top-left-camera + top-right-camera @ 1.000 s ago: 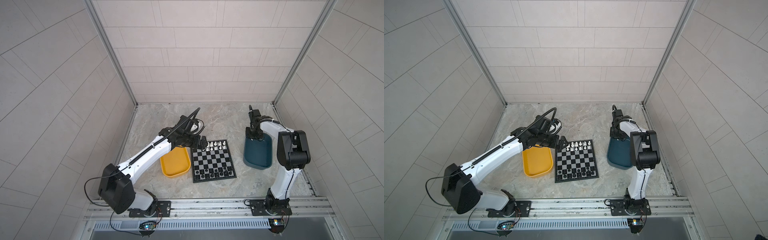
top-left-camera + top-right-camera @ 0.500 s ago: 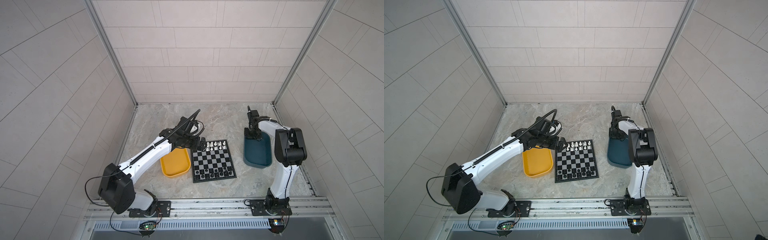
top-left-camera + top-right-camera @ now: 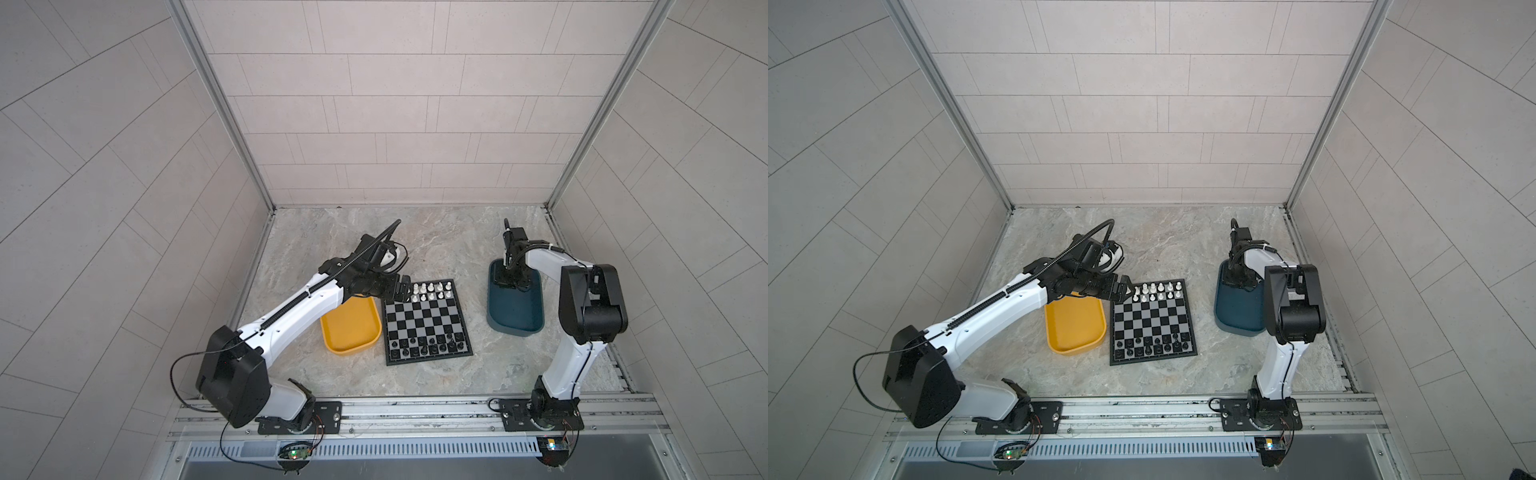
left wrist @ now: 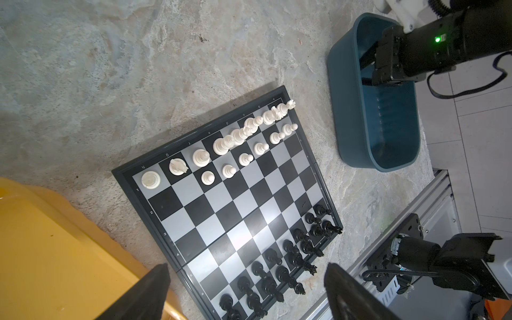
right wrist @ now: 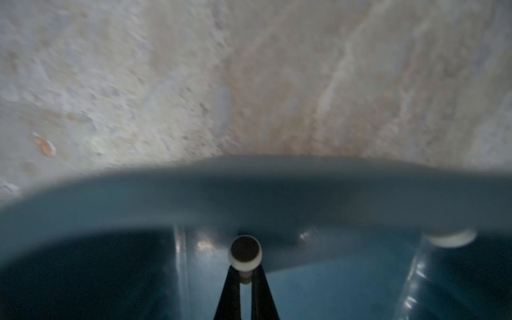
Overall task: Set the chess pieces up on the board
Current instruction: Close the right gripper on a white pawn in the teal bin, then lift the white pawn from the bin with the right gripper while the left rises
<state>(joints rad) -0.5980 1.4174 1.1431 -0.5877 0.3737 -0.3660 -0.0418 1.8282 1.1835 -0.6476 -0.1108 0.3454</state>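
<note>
White chess piece (image 5: 245, 252) now pinched in right claw (image 5: 246, 274) inside blue bin (image 5: 277, 188); left claw (image 4: 246, 267) stays spread.

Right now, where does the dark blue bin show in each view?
Top view: dark blue bin right of the board.
Top view: likewise right of the board.
Left wrist: past the board's white-row corner.
Right wrist: close up, its rim and inside surround the right gripper.
Shared landmark: that gripper inside the bin, shut on a white piece.
</note>
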